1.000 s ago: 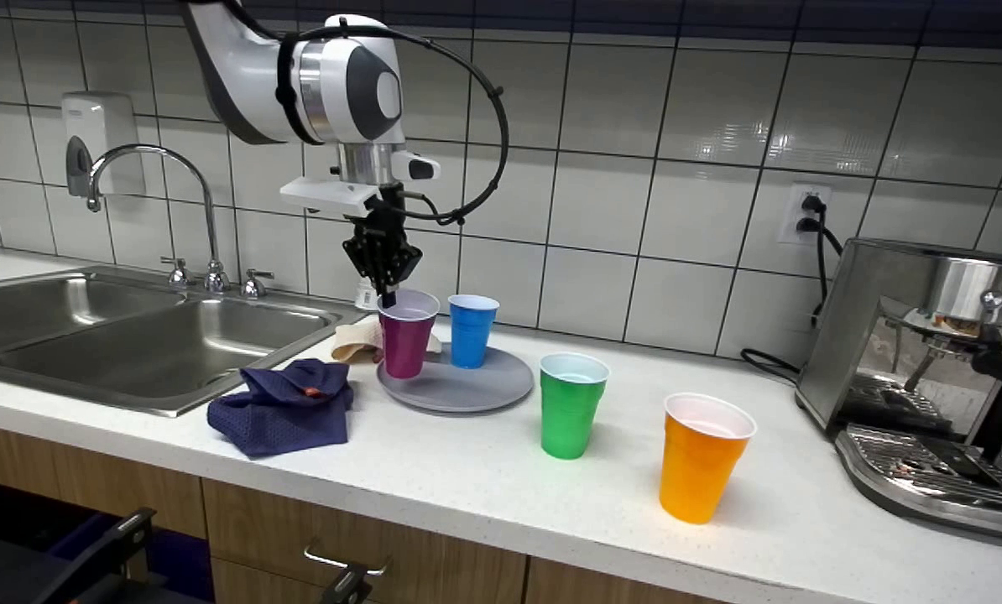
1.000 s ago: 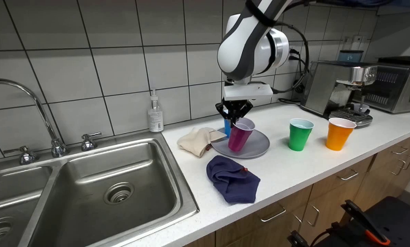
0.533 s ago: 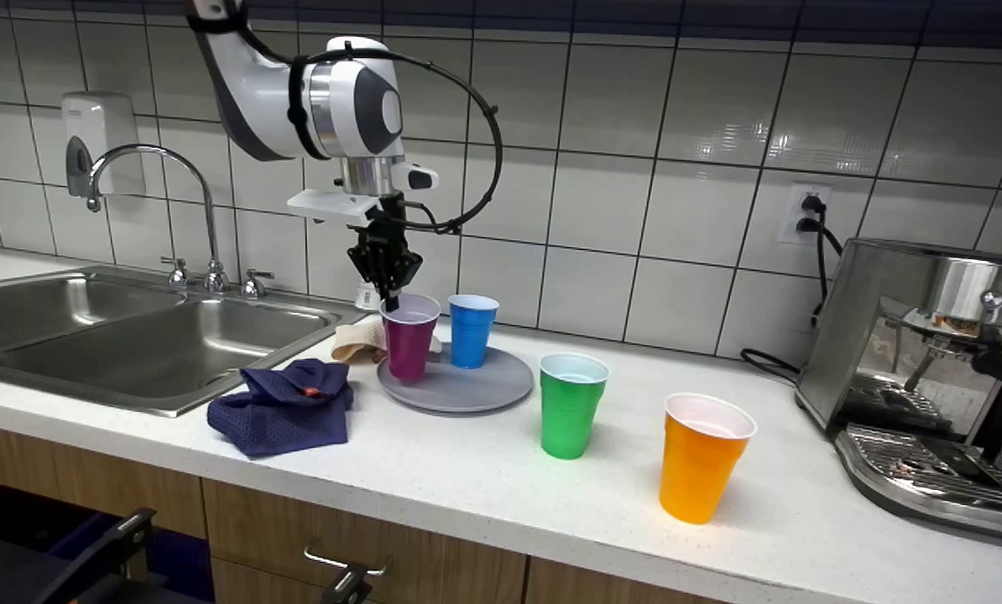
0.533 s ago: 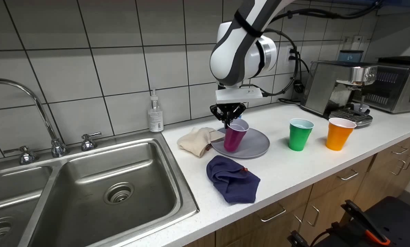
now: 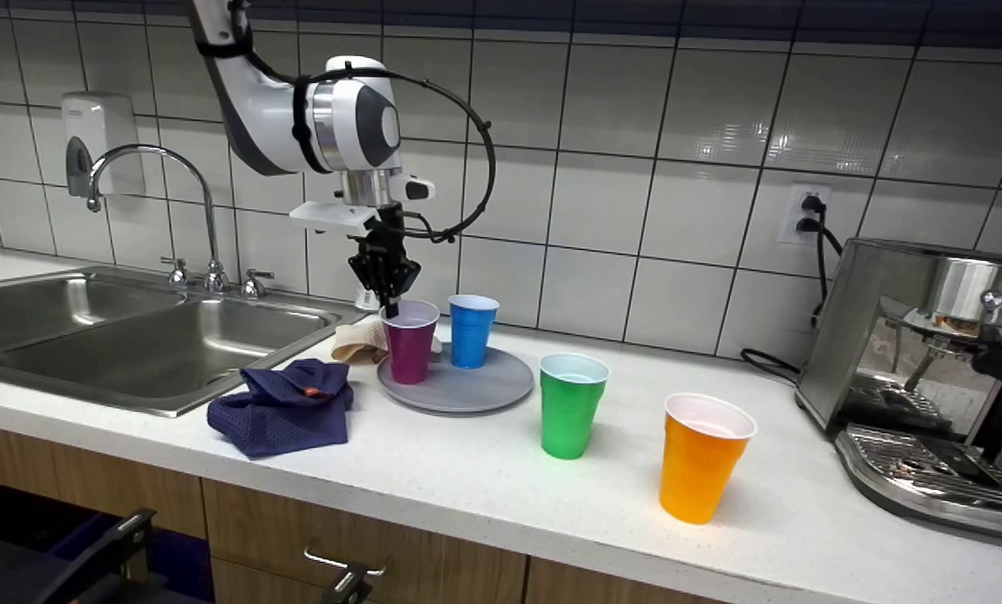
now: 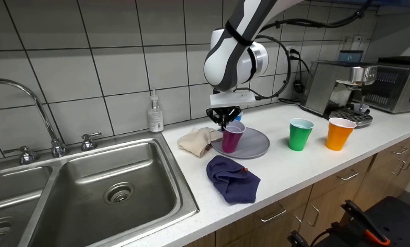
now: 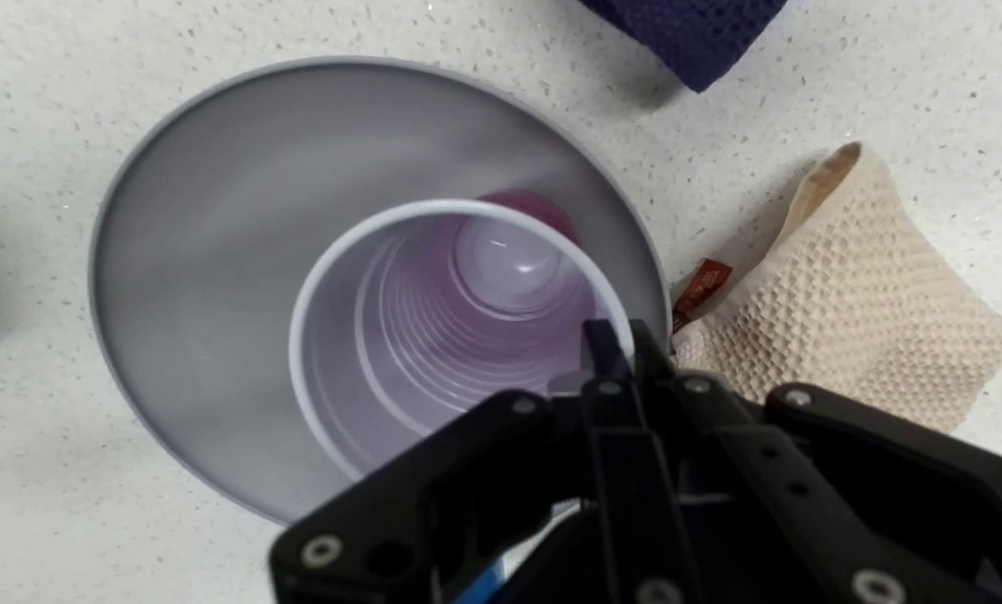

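Observation:
My gripper (image 5: 392,309) is shut on the rim of a purple cup (image 5: 410,348), one finger inside the cup and one outside. In the wrist view the fingertips (image 7: 627,340) pinch the right edge of the cup (image 7: 434,335), and its pale inside looks empty. The cup is over the left part of a grey plate (image 5: 488,387), tilted slightly in an exterior view (image 6: 231,140). I cannot tell whether its base touches the plate. A blue cup (image 5: 470,335) stands upright on the plate behind it, mostly hidden by the gripper in an exterior view (image 6: 239,116).
A green cup (image 5: 570,415) and an orange cup (image 5: 698,470) stand right of the plate. A navy cloth (image 5: 287,411) and a beige cloth (image 6: 196,140) lie beside it. A sink (image 6: 119,178), soap bottle (image 6: 155,116) and coffee machine (image 5: 929,352) flank the area.
The arm and gripper have moved down with the purple cup. In an exterior view the cup has shifted left over the plate and stands more upright. The other things have not moved.

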Robot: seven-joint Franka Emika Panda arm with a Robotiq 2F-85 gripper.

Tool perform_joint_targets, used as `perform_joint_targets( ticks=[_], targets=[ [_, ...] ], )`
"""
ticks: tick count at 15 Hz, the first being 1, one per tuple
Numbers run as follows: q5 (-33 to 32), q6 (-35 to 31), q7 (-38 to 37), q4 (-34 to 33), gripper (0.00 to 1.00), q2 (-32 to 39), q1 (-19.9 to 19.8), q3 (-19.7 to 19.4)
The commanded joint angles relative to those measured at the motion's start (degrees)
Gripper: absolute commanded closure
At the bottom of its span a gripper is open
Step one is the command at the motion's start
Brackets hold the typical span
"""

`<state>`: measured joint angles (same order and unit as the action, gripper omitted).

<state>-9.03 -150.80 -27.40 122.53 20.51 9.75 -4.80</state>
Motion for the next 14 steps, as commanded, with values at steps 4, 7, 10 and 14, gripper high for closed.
perform_joint_targets(
  ticks=[4, 7, 10, 14],
  targets=[
    [-1.4, 3.7, -2.7, -3.2, 0.47, 1.4, 2.1, -1.9],
    [-0.9, 3.6, -2.1, -2.9, 0.26, 0.5, 1.8, -1.7],
    [-0.4, 4.1, -1.9, -2.5, 0.02, -0.7, 1.5, -1.6],
    [0.1, 3.9, -1.2, -1.1, 0.0, -2.9, 0.9, -1.5]
  ],
)
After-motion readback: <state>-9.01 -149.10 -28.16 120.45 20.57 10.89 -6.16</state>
